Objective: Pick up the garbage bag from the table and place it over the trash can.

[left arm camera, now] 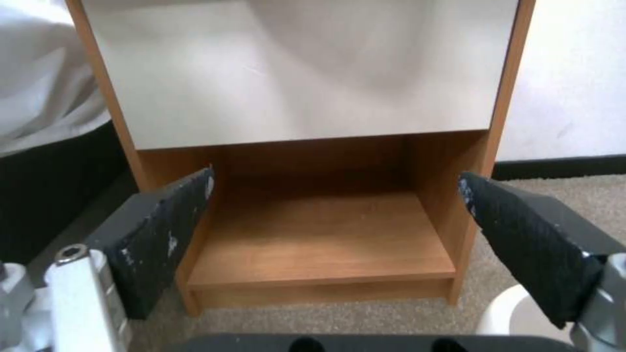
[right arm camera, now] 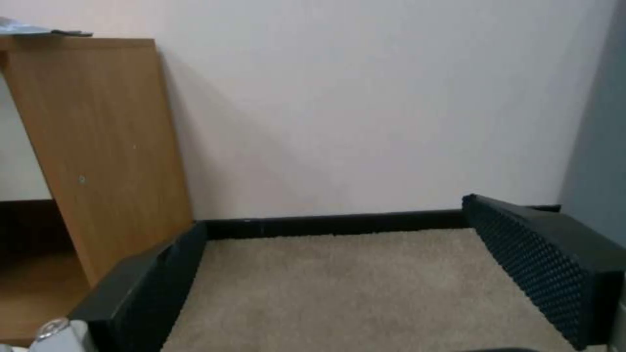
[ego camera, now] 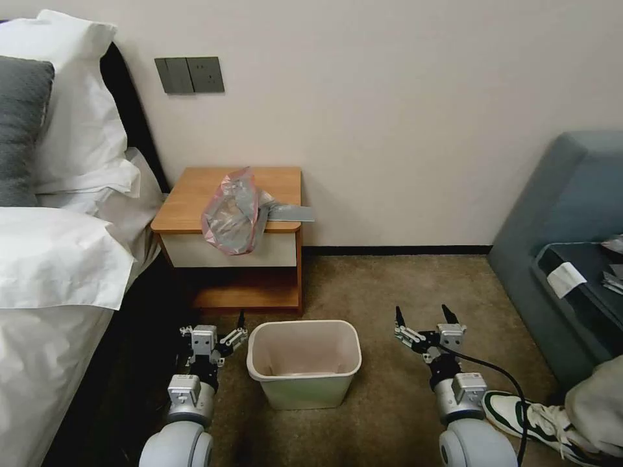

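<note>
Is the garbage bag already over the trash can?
No, the garbage bag lies crumpled on the table, draping over its front edge, while the trash can stands unlined on the carpet.

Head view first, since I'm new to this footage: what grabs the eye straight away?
A crinkly translucent grey garbage bag with a pinkish-red rim slumps over the front edge of the small wooden nightstand by the wall. On the carpet before it stands a cream-beige plastic trash can, unlined, flanked by the open left gripper and open right gripper.
</note>
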### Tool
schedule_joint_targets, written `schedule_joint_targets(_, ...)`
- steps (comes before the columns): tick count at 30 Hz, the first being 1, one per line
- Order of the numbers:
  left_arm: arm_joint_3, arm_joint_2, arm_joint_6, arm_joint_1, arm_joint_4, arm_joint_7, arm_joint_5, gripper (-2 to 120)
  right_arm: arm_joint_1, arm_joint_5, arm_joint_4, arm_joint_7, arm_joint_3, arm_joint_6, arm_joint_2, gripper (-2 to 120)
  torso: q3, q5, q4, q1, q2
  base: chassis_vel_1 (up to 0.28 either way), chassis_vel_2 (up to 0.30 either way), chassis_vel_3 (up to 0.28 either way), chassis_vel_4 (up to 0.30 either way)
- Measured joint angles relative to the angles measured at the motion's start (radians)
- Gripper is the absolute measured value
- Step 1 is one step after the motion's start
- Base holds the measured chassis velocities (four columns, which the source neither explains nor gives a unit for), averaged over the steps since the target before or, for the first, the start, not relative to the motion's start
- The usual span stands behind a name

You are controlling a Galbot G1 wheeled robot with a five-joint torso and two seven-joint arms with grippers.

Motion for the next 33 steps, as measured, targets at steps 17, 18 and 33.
schedule_joint_targets(17, 0.000, 0.000, 0.000, 0.000, 0.000, 0.000, 0.000, 98, 0.000, 0.000, 0.000, 0.000, 0.000, 0.000, 0.000, 100, 0.000, 0.0000, 0.0000, 0.000, 0.000, 0.000, 0.000, 0.000, 0.000)
schedule_joint_targets(18, 0.000, 0.000, 0.000, 0.000, 0.000, 0.000, 0.000, 98, 0.000, 0.000, 0.000, 0.000, 0.000, 0.000, 0.000, 100, 0.000, 0.0000, 0.0000, 0.000, 0.000, 0.000, 0.000, 0.000, 0.000)
schedule_joint_targets(33, 0.000, 0.009, -0.003, 0.001, -0.005, -0.004, -0.013, 97, -0.007, 0.002, 0.014, 0.000, 0.001, 0.000, -0.002, 100, 0.000, 0.0000, 0.0002, 0.000, 0.000, 0.000, 0.000, 0.000, 0.000)
